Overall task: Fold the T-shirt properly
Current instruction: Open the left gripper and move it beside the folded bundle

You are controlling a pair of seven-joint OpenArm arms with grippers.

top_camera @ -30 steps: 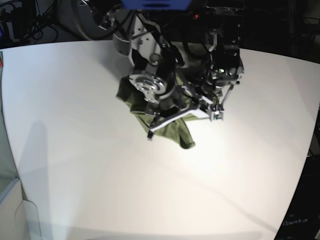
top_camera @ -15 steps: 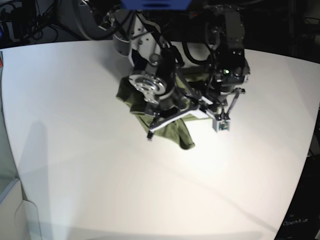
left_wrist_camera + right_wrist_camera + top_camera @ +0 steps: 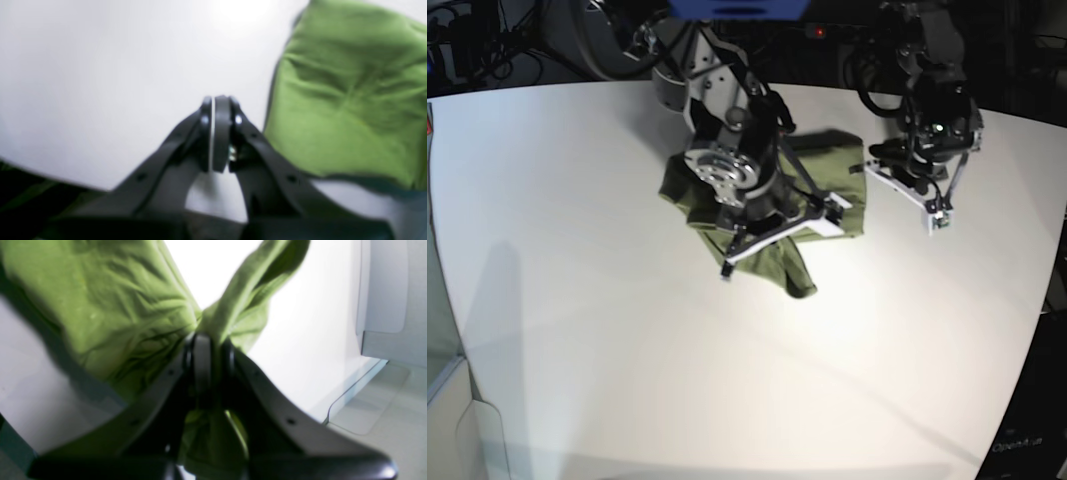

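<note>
**A:** Base view, nearest you: bare table (image 3: 677, 380); what's beyond it?

**B:** You'll see the shirt (image 3: 832, 160) bunched mid-table; your right gripper (image 3: 210, 350) pinches a fold of it; your left gripper (image 3: 217, 133), pressed together on nothing, hangs beside the cloth, farther back.

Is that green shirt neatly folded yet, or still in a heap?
Still bunched. The T-shirt lies rumpled on the table, one part pinched in the right gripper.

T-shirt (image 3: 110, 310): soft matt wrinkled cloth. Table (image 3: 627, 340): smooth white, slight sheen.
</note>
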